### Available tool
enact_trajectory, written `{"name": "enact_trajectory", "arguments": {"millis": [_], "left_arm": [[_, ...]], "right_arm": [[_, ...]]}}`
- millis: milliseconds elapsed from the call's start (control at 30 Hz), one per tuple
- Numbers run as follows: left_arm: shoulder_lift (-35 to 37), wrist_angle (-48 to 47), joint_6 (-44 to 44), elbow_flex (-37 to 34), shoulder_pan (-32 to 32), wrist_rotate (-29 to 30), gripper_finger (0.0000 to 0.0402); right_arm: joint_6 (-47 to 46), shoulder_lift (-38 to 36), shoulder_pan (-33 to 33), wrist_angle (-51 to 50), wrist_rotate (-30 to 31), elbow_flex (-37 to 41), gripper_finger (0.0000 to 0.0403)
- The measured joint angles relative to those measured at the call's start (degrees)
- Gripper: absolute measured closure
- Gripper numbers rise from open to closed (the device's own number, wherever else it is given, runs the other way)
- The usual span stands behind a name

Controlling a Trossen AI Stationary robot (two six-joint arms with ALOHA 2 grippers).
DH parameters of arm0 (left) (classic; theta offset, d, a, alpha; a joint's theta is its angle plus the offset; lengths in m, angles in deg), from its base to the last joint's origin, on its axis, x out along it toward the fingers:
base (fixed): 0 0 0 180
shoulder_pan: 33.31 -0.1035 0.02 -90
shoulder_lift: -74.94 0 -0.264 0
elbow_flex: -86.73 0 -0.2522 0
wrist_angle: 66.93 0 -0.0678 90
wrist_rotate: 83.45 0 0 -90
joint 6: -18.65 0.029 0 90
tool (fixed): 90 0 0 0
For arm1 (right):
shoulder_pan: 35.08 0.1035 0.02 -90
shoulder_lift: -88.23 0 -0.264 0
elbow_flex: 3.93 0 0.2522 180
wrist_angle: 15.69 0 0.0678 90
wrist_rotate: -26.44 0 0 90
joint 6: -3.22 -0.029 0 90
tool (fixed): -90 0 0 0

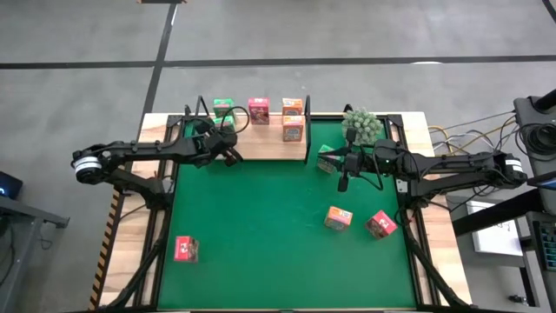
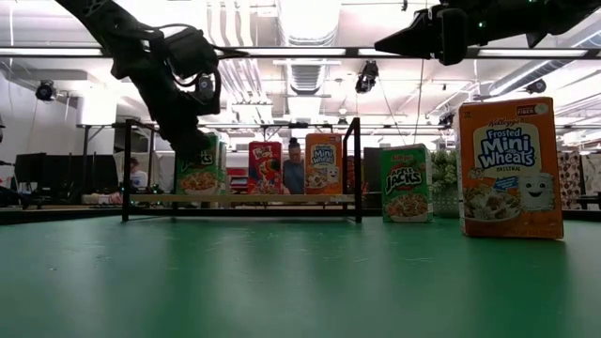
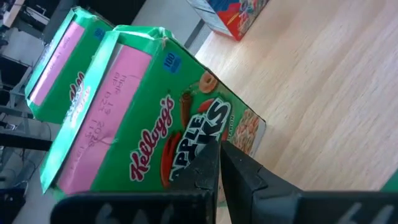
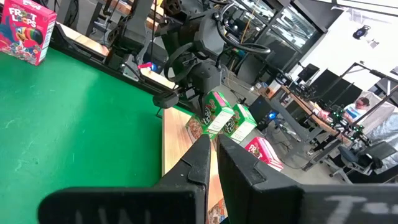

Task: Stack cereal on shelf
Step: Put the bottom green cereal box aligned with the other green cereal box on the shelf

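Note:
The wooden shelf (image 1: 261, 148) stands at the mat's far edge. On it are two green cereal boxes (image 3: 155, 124) (image 3: 62, 62), a pink-red one (image 1: 258, 109) and two orange ones (image 1: 293, 106) (image 1: 293, 130). My left gripper (image 3: 217, 152) is shut at the shelf's left end, its tips at the nearer green box. My right gripper (image 1: 340, 169) hangs shut with nothing in it, above the mat, beside a third green box (image 2: 406, 183) that stands upright on the mat. My left gripper has its shut fingertips (image 3: 208, 165) against the printed front face (image 3: 186, 155) of the nearer green box, low on that face. The fingers come from the near left, slanting down. The box stands upright on the shelf board (image 3: 323, 93), close beside the other green box.
On the green mat (image 1: 261, 226) stand an orange box (image 1: 339, 217), a pink-red box (image 1: 380, 224) at the right and another pink-red box (image 1: 186, 249) near the left front. A small bushy plant (image 1: 362, 124) sits right of the shelf. People sit in the room beyond.

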Motion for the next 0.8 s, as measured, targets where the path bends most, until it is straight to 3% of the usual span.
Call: {"name": "enact_trajectory", "arguments": {"millis": [800], "left_arm": [[0.1, -3.0, -0.4, -0.1, -0.7, 0.2, 0.0402]], "right_arm": [[0.1, 0.0, 0.0, 0.0, 0.0, 0.0, 0.0385]]}}
